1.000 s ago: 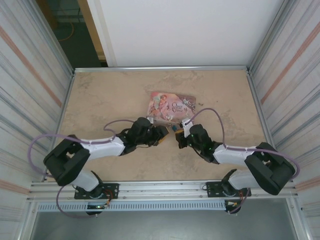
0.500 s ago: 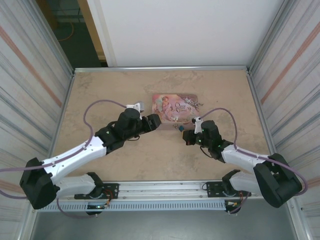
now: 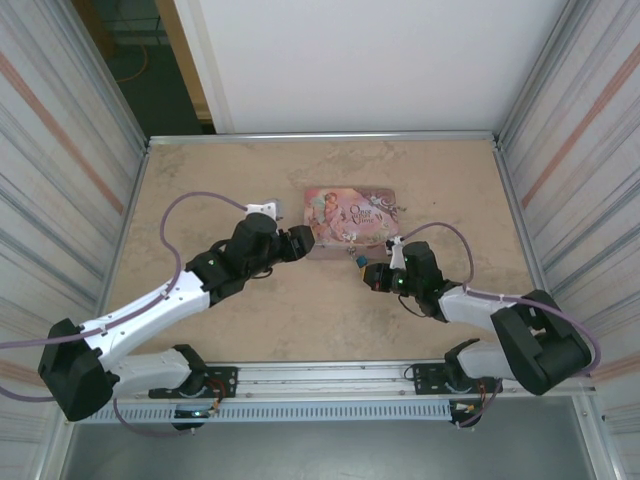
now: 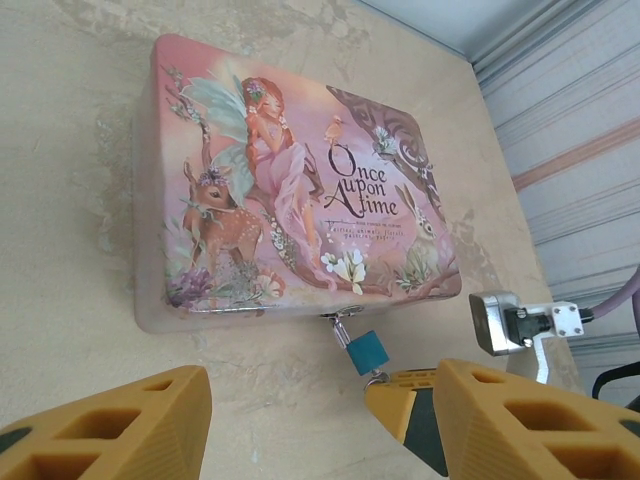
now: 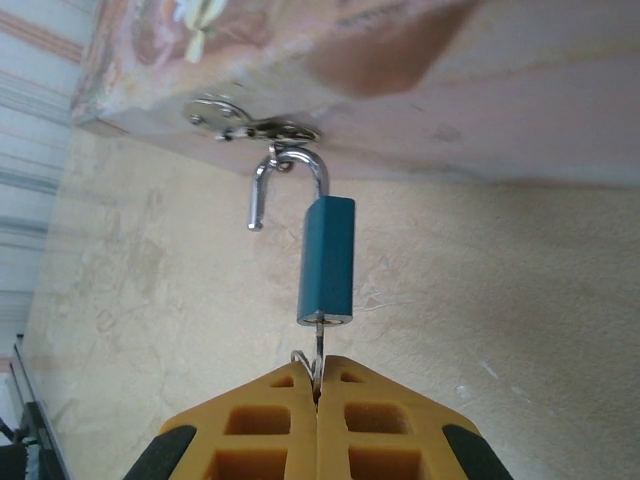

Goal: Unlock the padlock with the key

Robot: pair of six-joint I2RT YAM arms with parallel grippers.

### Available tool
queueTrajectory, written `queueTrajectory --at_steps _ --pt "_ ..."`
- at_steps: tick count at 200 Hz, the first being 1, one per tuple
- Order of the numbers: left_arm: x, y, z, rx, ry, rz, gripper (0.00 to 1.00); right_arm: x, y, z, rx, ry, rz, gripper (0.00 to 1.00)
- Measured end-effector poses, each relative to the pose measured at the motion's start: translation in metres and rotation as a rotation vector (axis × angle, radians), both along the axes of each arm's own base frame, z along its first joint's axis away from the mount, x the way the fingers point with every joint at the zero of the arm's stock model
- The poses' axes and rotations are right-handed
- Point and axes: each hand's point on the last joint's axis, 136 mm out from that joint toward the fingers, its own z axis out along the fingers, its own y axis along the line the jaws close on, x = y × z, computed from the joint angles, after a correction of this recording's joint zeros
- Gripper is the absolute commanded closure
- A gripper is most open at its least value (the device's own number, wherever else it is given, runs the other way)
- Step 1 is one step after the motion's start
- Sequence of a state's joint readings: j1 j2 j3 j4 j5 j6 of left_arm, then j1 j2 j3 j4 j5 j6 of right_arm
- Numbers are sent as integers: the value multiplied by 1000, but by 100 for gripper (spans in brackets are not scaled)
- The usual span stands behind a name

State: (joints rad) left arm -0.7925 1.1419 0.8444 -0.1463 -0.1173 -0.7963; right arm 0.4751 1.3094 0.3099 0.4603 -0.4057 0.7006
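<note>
Key (image 5: 317,345) being clamped in padlock (image 5: 328,262) by right gripper (image 5: 318,392); shackle end (image 5: 257,214) hanging free (seemingly unlocked); left gripper (image 4: 318,410) spread, empty.

On the right wrist view I get only the shaft of the thin silvery metal key (image 5: 318,345); the rest is buried between the yellow foam pads (image 5: 282,390) of the right claw (image 5: 318,378) at 6 o'clock. The pink illustrated rectangular tin (image 5: 330,50) is blurred and cut off at 12 o'clock. Overhead, the tiny dark-blue padlock (image 3: 361,261) is too small for me to read its shackle. The left wrist view crops the left claw (image 4: 322,420) at 6 o'clock.
</note>
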Motion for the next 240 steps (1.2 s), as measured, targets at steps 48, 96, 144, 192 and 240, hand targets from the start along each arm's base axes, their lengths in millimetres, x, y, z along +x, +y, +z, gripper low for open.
queueTrajectory --at_steps 48,96,144,192,240 --pt "3 4 0 0 0 12 39 4 1 -9 26 29 3 100" --pt "4 7 -1 4 5 21 39 4 3 -16 43 53 15 100" --pt "10 15 -3 8 13 45 38 6 1 -16 48 55 6 87" --pt "18 29 -8 9 33 79 33 5 -7 -26 19 99 -25 77" --pt "22 38 -12 12 55 85 24 3 -11 -19 7 87 -35 63"
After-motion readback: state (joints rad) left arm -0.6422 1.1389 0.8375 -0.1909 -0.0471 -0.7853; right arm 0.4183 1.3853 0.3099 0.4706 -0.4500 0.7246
